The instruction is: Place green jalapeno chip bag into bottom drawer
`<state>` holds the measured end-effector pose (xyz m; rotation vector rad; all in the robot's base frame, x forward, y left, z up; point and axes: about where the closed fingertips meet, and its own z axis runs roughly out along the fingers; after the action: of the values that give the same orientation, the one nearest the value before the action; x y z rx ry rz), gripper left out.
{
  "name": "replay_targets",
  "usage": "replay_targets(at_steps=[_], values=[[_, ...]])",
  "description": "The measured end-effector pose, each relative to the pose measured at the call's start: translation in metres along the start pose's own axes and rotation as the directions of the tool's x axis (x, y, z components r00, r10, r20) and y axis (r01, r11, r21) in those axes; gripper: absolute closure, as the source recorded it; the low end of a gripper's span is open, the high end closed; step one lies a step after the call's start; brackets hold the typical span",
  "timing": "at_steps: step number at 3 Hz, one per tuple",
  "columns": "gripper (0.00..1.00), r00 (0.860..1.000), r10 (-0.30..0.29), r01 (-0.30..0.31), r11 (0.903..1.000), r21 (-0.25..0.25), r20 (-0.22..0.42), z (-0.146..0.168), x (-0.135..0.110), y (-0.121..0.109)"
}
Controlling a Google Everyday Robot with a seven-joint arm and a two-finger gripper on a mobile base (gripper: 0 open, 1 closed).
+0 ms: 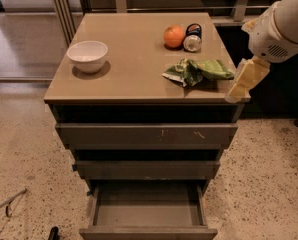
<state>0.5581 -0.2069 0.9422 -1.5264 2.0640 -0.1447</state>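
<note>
1. The green jalapeno chip bag lies crumpled on the counter, near its front right corner.
2. The end effector hangs just right of the bag, slanting down by that corner and apart from the bag (open or closed, I cannot tell from here).
3. The bottom drawer stands pulled out at floor level.
4. Behind the bag sit an orange and a tipped can, side by side; a white bowl sits far left.
</note>
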Motion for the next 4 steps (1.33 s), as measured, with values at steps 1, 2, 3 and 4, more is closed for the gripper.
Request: replay_targets(at_steps=[1,2,3,4], values=[[0.00,1.000,0.000,0.000,1.0000,0.000,0.000,0.000,0.000,0.000],[0.00,1.000,0.010,-0.010,0.9999,0.002,-0.008,0.017,0.016,0.003],[0.00,1.000,0.025,-0.025,0.9995,0.017,0.003,0.036,0.028,0.002],[0.03,0.998,0.038,-0.040,0.9980,0.048,0.042,0.057,0.029,-0.007]])
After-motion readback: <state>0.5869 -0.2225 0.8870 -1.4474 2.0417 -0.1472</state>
